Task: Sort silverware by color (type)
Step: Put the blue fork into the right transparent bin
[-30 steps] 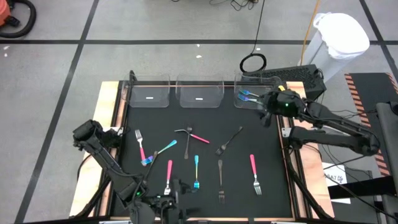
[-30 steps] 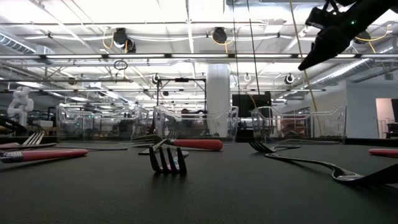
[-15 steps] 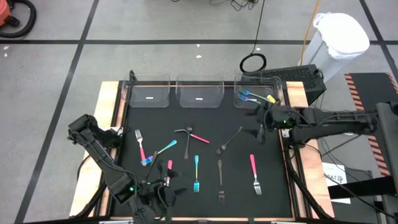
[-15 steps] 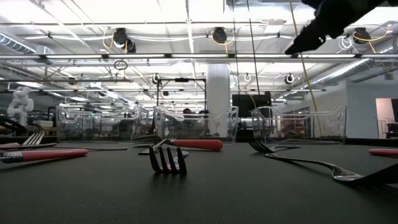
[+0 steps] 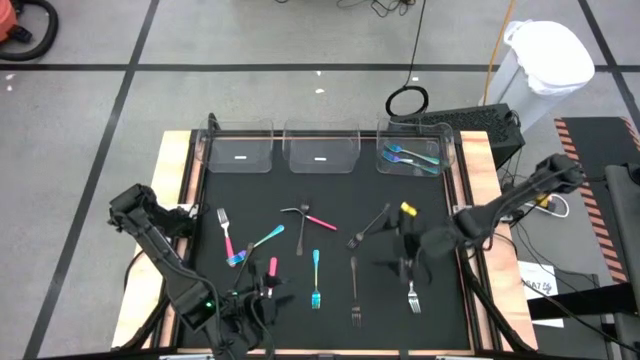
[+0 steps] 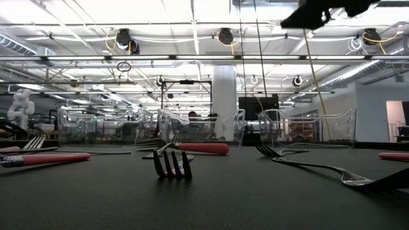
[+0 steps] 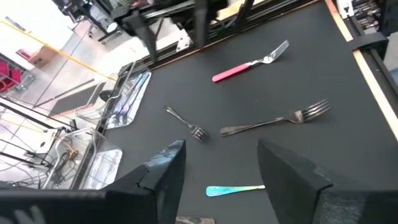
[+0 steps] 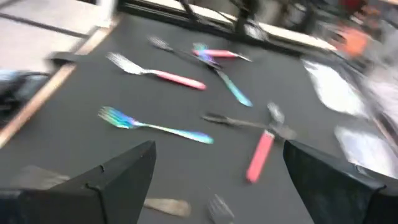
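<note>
most of the silverware (image 5: 316,277) lies loose on the black mat (image 5: 330,205), two teal pieces binned at the far right – the left gripper (image 5: 262,297) hovers half-spread over a pink fork (image 5: 271,277), the right gripper (image 5: 405,247) wide apart above another pink fork (image 5: 411,287), so picking seems next.

clear bins (image 5: 320,148): three, far table edge | white bag (image 5: 545,62): floor, right of table
</note>
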Robot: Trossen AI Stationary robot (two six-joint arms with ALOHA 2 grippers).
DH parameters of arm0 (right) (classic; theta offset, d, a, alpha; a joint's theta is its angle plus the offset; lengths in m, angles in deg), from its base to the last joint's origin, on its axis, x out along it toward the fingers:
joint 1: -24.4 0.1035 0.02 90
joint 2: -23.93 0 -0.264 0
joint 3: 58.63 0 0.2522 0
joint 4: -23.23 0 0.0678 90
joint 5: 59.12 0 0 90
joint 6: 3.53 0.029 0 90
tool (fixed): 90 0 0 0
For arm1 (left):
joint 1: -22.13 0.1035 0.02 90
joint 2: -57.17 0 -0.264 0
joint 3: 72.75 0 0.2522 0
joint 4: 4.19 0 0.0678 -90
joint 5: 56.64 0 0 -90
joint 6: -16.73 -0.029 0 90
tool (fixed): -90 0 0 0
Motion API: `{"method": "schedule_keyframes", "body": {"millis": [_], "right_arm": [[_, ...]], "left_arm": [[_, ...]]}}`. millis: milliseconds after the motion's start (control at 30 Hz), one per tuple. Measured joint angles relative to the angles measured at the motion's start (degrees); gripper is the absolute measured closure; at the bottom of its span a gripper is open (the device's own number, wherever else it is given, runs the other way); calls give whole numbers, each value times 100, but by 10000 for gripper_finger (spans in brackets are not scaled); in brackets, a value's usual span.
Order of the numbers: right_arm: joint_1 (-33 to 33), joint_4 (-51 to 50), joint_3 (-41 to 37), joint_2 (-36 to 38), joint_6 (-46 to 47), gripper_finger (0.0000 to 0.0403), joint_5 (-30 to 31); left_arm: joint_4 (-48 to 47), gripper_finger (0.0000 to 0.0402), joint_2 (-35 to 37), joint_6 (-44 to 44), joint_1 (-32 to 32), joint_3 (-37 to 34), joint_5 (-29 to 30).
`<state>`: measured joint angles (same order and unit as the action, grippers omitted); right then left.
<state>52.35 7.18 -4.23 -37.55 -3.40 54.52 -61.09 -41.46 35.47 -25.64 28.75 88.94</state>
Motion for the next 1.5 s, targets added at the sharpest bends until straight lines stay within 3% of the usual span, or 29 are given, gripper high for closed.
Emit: {"method": "schedule_keyframes", "body": {"millis": [233,500,600,767,967,1067,1233,1367,1500], "right_arm": [[238,428,0,-374,-208,55,-36],[238,662,0,-710,-87,55,-737],[234,897,0,-825,-206,55,-741],[229,1146,0,-927,-503,55,-739],[227,1154,0,-928,-554,55,-737],[227,1152,0,-928,-554,55,-734],[227,1152,0,-928,-553,55,-734],[227,1150,0,-928,-539,55,-732],[227,1102,0,-928,-595,55,-732]], "left_arm": [[11,219,2,-42,29,0,23],[13,220,5,-162,29,0,219],[5,220,8,-344,67,0,691],[119,220,10,-1176,129,0,2126],[250,220,11,-47,394,1,2355],[237,220,11,337,649,2,2100],[-95,220,11,1208,1215,2,876],[-1149,220,11,2301,1600,4,77],[-2313,220,11,3335,1742,4,-111]]}}
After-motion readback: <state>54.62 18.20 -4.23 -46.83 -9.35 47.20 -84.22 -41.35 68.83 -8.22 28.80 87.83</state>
